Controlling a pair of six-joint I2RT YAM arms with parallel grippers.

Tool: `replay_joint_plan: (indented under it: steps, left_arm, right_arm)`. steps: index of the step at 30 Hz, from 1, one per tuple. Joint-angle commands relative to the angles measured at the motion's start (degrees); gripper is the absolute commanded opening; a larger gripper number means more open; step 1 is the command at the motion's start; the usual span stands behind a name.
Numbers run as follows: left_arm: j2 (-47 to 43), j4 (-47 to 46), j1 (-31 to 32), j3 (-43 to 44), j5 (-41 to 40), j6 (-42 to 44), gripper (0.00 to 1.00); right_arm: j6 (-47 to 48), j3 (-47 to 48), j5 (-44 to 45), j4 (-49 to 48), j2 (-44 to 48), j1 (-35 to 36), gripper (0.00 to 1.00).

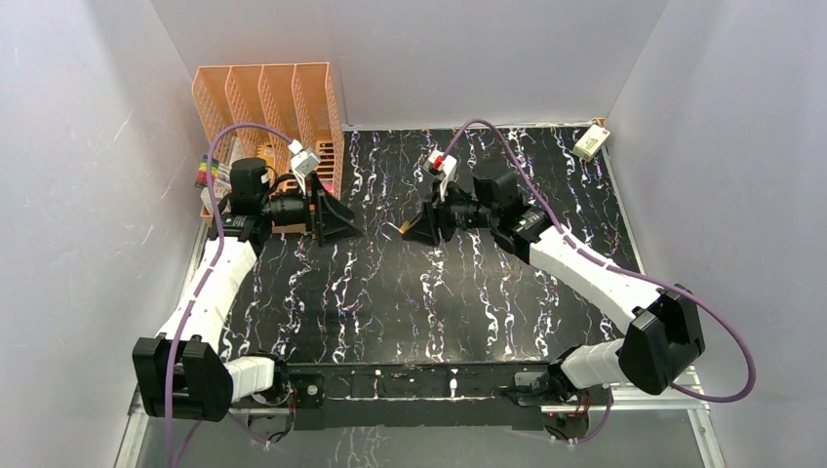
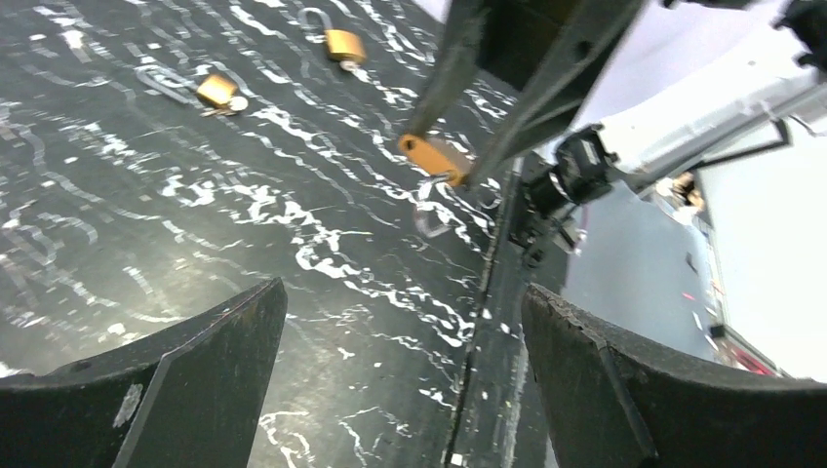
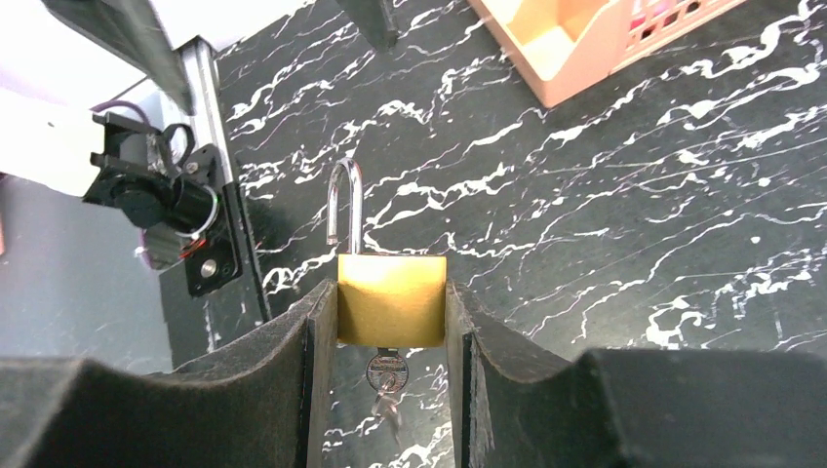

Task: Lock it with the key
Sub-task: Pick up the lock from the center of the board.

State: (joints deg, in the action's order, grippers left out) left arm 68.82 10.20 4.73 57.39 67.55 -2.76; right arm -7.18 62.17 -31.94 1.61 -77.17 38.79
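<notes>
While the right gripper squeezes the hard gold metal padlock by its sides, well apart from the orange plastic rack, the left gripper is wide open, empty; pinch the small, probably slippery silver key

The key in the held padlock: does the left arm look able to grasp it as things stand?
Probably not directly. The key sits behind the padlock, deep between the fingers of the right gripper, which flank it on both sides. The open left gripper faces the shackle end instead.
</notes>
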Motion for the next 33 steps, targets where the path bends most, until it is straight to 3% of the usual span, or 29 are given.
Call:
replay_joint_plan:
  steps: [1,14,33]
  left_arm:
    - [-2.1,-2.3,1.1,2.5,11.3,-0.7,0.88]
    - [-0.2,-4.0,4.8,1.2,9.5,-2.8,0.81]
    - [3.4,-4.3,9.1,2.1,3.0,-5.6,0.66]
  right_arm:
    - [0.9,3.0,-5.7,1.7,0.4,-0.8,0.40]
    - [-3.1,5.3,-12.0,-2.3,-0.7,-0.7,0.39]
    - [-2.9,7.5,-11.0,-3.3,-3.2,-0.1,0.38]
